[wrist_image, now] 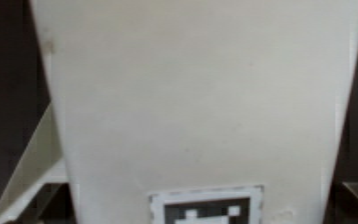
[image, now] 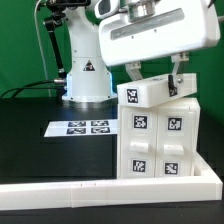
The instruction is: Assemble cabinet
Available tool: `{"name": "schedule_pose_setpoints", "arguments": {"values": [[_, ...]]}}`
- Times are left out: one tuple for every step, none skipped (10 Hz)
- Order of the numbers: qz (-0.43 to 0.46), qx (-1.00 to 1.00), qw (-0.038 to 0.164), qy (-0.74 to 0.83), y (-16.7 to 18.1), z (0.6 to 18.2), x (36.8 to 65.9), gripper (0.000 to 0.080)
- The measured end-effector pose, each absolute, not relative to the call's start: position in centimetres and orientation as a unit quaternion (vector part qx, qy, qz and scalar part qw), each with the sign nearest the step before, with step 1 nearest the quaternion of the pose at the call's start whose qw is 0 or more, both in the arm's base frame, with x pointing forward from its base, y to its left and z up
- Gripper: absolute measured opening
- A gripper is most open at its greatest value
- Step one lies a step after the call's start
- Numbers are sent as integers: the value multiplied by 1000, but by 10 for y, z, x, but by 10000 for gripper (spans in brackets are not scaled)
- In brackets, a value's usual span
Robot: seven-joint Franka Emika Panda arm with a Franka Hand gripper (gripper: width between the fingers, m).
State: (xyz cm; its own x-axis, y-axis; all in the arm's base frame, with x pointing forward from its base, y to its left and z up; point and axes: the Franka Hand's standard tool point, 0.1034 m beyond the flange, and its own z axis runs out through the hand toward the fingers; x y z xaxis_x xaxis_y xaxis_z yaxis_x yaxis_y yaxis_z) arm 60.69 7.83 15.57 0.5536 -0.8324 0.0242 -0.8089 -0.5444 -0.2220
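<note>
The cabinet is a white blocky box with several marker tags on its front, standing at the exterior view's right. My gripper is right above it, its two fingers astride a white tagged cabinet piece. The piece is tilted and sits at the cabinet's top. In the wrist view this white piece fills most of the frame, with its tag at the edge. My gripper is shut on it, and a dark finger shows at each side.
The marker board lies on the black table at the exterior view's left of the cabinet. A low white rim runs along the table's front. The arm's base stands behind the marker board.
</note>
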Motion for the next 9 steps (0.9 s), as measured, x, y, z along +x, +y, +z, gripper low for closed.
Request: {"name": "schedule_pose_setpoints", "arguments": {"values": [[-57, -852, 99, 511, 77, 156, 607, 560], [-50, -824, 102, 555, 77, 156, 605, 560], [-43, -799, 103, 591, 78, 157, 603, 560], [-39, -780, 106, 615, 78, 157, 601, 560], [-28, -742, 113, 660, 79, 157, 599, 560], [-20, -719, 119, 685, 80, 157, 598, 560], [-10, -690, 125, 713, 82, 157, 597, 560], [4, -642, 131, 755, 85, 157, 596, 560], [13, -616, 135, 776, 87, 157, 596, 560]]}}
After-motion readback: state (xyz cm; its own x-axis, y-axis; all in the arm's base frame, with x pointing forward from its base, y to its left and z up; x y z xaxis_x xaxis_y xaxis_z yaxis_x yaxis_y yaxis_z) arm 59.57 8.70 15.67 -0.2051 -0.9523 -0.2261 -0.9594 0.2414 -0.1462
